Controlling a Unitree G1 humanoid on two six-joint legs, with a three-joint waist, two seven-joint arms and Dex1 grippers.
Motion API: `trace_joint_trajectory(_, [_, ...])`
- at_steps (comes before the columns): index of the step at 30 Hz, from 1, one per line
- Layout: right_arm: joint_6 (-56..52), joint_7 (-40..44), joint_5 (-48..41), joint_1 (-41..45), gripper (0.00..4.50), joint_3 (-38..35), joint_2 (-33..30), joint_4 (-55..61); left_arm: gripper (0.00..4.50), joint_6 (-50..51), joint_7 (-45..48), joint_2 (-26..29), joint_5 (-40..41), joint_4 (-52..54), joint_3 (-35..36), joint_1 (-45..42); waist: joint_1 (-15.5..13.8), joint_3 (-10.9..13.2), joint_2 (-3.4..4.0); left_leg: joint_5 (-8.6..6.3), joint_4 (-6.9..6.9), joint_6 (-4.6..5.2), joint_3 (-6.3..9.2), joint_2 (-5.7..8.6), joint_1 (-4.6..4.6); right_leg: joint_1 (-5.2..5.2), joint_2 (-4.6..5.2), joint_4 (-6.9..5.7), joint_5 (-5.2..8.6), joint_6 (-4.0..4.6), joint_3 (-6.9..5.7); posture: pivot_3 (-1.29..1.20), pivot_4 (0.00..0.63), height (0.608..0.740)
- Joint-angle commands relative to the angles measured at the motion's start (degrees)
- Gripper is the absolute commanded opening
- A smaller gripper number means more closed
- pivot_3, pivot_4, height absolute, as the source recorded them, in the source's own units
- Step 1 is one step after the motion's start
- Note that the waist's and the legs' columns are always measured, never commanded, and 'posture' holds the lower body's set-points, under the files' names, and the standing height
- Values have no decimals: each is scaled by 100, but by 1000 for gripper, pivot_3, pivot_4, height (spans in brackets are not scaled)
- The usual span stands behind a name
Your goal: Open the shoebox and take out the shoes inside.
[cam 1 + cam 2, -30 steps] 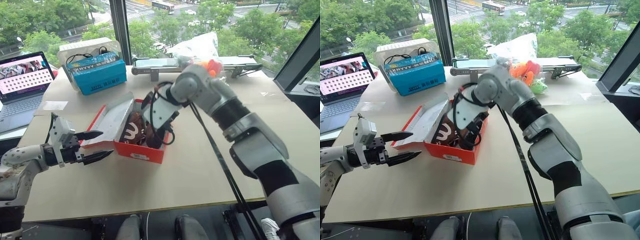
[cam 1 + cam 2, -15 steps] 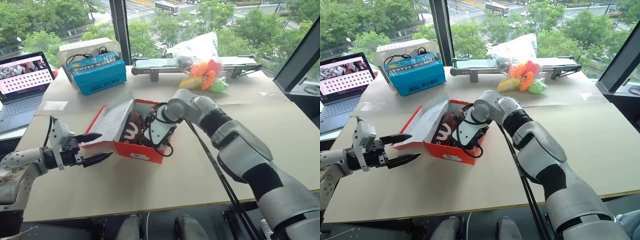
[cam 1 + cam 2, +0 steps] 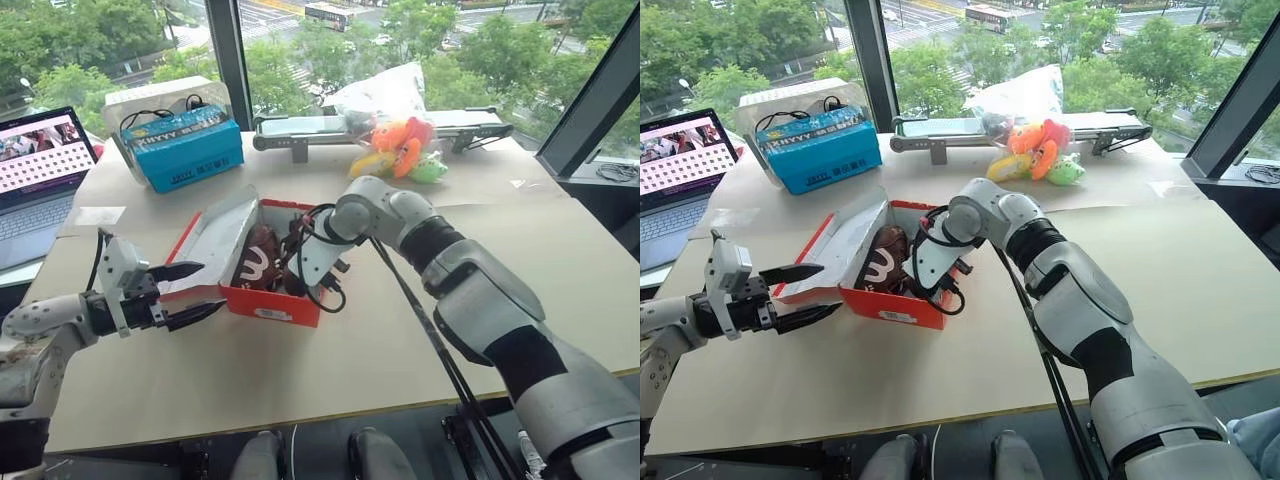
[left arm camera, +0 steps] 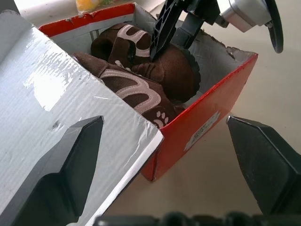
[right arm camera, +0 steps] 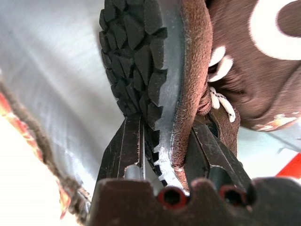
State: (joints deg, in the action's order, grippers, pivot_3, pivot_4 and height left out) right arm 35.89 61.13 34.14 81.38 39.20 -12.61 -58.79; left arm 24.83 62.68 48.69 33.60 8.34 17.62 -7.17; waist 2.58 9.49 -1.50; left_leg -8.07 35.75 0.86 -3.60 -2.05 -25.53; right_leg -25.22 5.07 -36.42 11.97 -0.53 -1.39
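Right wrist view: right claw (image 5: 162, 141) pinches a shoe (image 5: 155, 70) by its sole edge; squeeze tight, then lift straight from the box (image 3: 262, 306).

box top: shoebox (image 3: 262, 290) lid (image 3: 217, 240) tilted back, opening uncovered
inside box: right gripper (image 5: 162, 155) and shoes (image 4: 150, 75) crowd it
lid edge: left gripper (image 3: 190, 292) straddles it
front table (image 3: 330, 370): bare

The shoebox (image 3: 262, 301) is corrugated cardboard, glossy red outside and matt white inside. The shoes (image 4: 155, 70) look like soft brown suede with knobbly black rubber soles.
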Motion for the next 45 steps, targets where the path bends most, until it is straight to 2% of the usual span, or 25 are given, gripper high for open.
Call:
trace_joint_trajectory(1, [-324,317,-564,104,1215,-513,-126,670,4500,-128,39,3,-10,-15,1,-139,1,1,-1,0,0,0,0,0,0,0,0,0,0,0,0,0,150,740])
trace_joint_trajectory(9, [-1699,1011,-1454,-22,1215,-1383,-740,2452,4500,-178,105,-25,-65,-182,-173,-350,-19,2,-1,-1,3,-1,0,3,1,-4,7,-20,9,1,0,0,150,740])
trace_joint_trajectory(13, [-2823,876,-1843,-263,1215,-1949,-929,3369,4500,-198,138,-37,-79,-218,-208,-392,-24,2,-2,0,5,0,0,2,1,-4,6,-27,12,3,0,0,150,740])
trace_joint_trajectory(17, [-3807,-996,-1239,-870,1215,-2719,-1522,3468,4500,-228,151,-53,-113,-318,-269,-506,-104,0,-5,-1,9,-2,0,3,1,-1,10,-29,13,4,-4,0,150,740])
trace_joint_trajectory(22, [-4396,-3053,-104,-2065,1215,-2783,-2306,3419,4500,-244,195,-103,-156,-406,-359,-634,-250,-3,-11,-13,10,-21,-5,13,-2,0,30,-13,36,39,-8,0,150,740])
trace_joint_trajectory(24, [-4657,-3613,180,-2343,1215,-2777,-2435,3329,4500,-249,224,-115,-177,-437,-387,-678,-237,0,-12,-11,7,-18,-13,14,-8,-5,29,-12,35,37,2,0,150,740])
trace_joint_trajectory(26, [-4857,-4186,446,-2755,1215,-2724,-2557,3042,4500,-257,255,-127,-207,-499,-439,-770,-195,2,-10,15,7,25,-22,13,-15,-21,23,-20,28,26,18,0,150,740])
trace_joint_trajectory(32, [-5229,-5736,548,-3199,1215,-2724,-2288,1828,4500,-307,350,-154,-279,-679,-571,-988,-52,4,-14,15,8,28,-28,15,5,-10,2,-28,16,-4,41,0,150,740])
trace_joint_trajectory(37, [-5249,-5793,262,-3240,1215,-2701,-1914,1660,4500,-336,388,-171,-304,-753,-583,-1057,71,5,-17,15,8,30,-27,15,11,-5,-7,-26,18,-32,64,0,150,740])
trace_joint_trajectory(45, [-5682,-5619,-483,-3345,1215,-2922,-907,2123,4500,-393,385,-214,-320,-779,-607,-1064,107,3,-22,14,12,32,-22,9,13,2,-17,-25,14,-39,69,0,150,740])
